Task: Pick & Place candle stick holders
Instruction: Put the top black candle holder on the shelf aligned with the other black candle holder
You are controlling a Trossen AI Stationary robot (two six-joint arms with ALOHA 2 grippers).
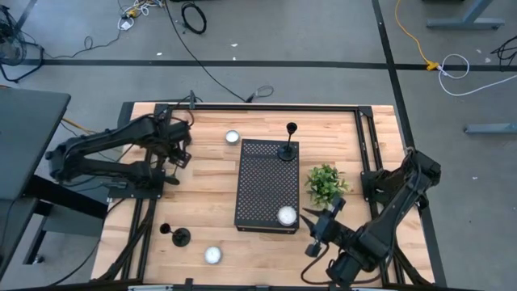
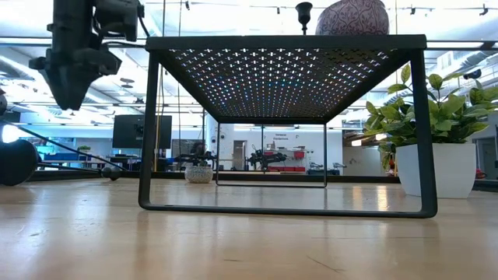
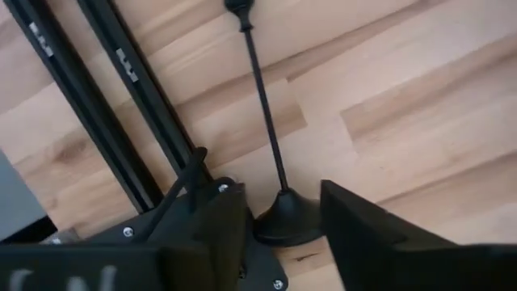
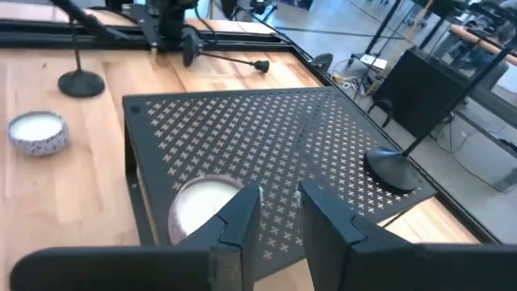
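Note:
Three matte-black candle stick holders show. One stands upright on its round base at the far right corner of the black perforated stand. One stands upright on the table near the front left. The third is below my left gripper, which is partly open over the table's far left; this also shows in the right wrist view. My right gripper hovers by the stand's near right corner, empty, its fingers a narrow gap apart. My left gripper hovers above the holder's round base. The stem runs out ahead of the fingers. The holder lies on its side on the table, its cup end away from the gripper.
The black perforated stand fills the table's middle, with a white candle bowl on its near right corner. Two more candle bowls sit on the table. A green potted plant stands right of the stand.

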